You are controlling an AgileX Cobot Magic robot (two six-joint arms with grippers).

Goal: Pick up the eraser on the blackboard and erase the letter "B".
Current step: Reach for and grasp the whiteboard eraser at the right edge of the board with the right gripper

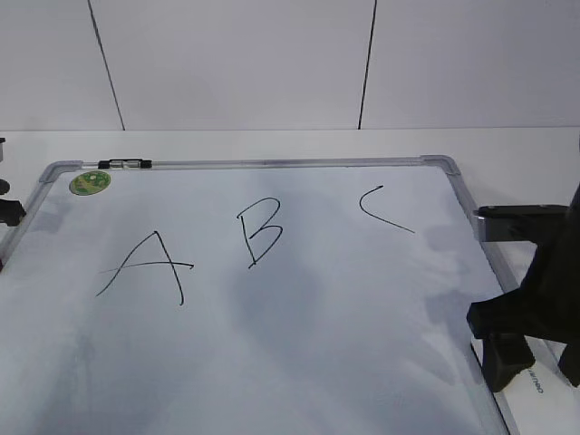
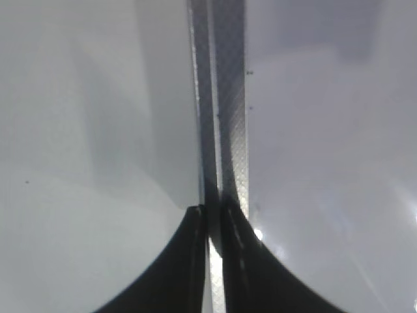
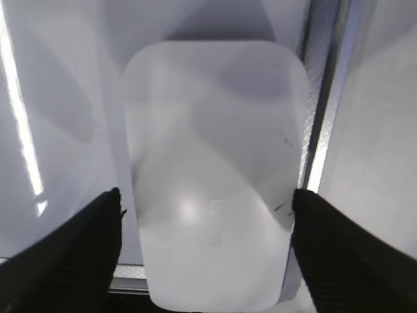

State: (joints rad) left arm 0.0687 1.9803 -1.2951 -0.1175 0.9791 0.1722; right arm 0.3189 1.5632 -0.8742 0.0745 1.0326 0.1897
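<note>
The blackboard (image 1: 299, 344) is a white board in a grey frame, lying flat. The letter "B" (image 1: 260, 232) is drawn in black near its middle top. The eraser (image 3: 215, 169), a flat white rounded block, lies at the board's right edge beside the frame (image 3: 326, 98). My right gripper (image 3: 205, 195) is open, one black finger on each side of the eraser; a thin gap shows at the left finger. In the exterior view a large part of the eraser (image 1: 535, 388) shows under that gripper (image 1: 536, 355). My left gripper (image 2: 214, 212) is shut, empty, over the board's frame (image 2: 228, 98).
A black "A" (image 1: 149, 267) sits left of the B and a curved "C" (image 1: 381, 210) right of it. A round green sticker (image 1: 90, 182) and a small clip (image 1: 125, 164) mark the top-left corner. A white wall stands behind the table.
</note>
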